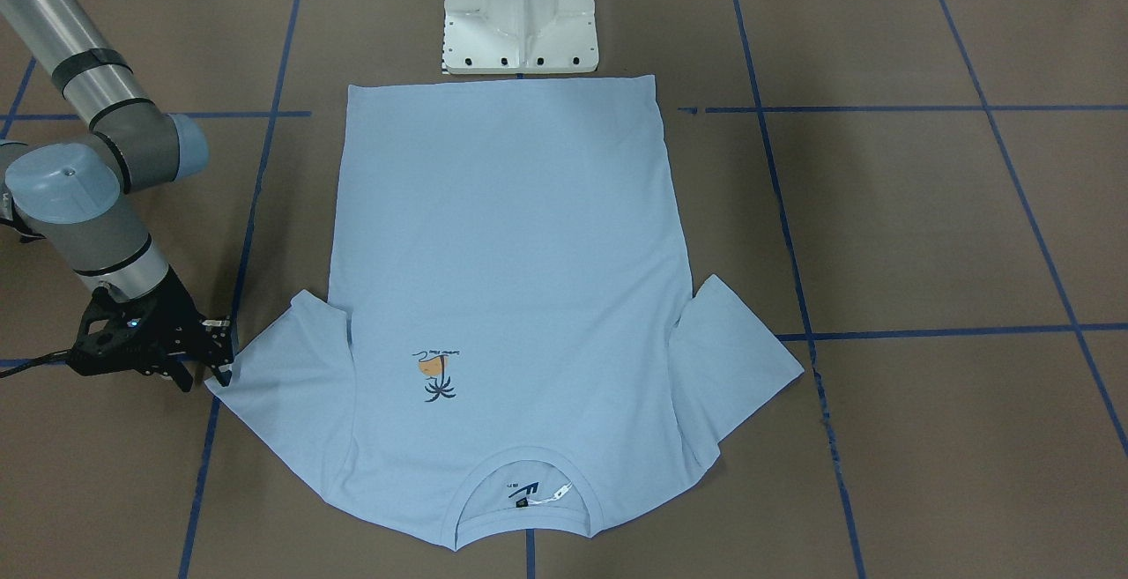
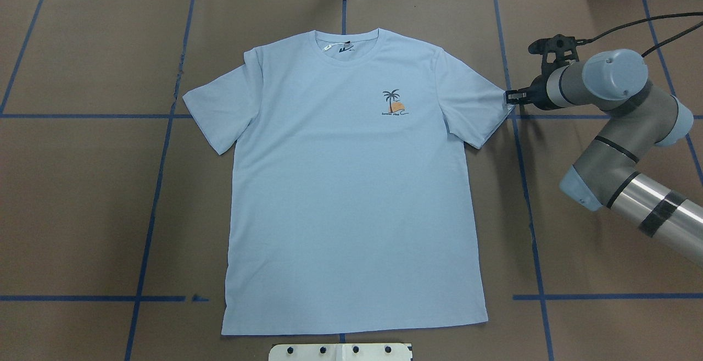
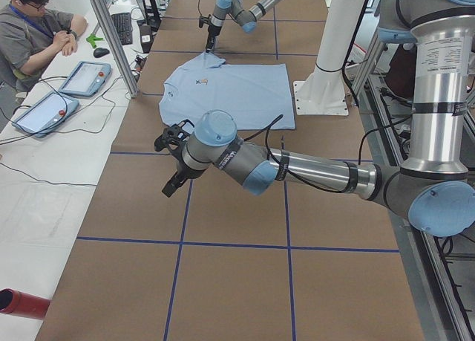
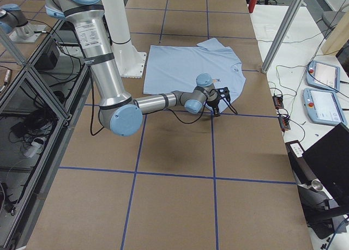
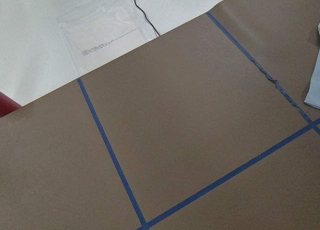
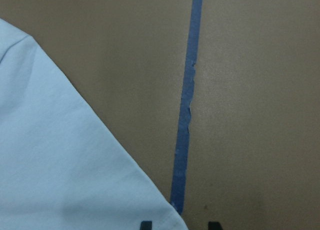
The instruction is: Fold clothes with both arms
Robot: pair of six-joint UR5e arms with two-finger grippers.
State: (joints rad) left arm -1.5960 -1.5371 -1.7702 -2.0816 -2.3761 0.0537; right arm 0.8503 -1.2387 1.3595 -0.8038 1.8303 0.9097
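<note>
Your brown table (image 2: 82, 212) has the light blue T-shirt (image 2: 351, 185) spread flat in the middle, print up. The right gripper (image 2: 509, 97) sits at a sleeve tip with its fingers spread. The left gripper (image 3: 172, 186) hangs over bare table well away, and you can't tell how its fingers stand.

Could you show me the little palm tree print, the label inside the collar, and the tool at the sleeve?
palm print (image 2: 391, 101): overhead view, on the tree's trunk.
collar label (image 2: 345, 49): overhead view, on the label's dark middle.
right tool (image 2: 509, 96): overhead view, between its fingertips.
</note>
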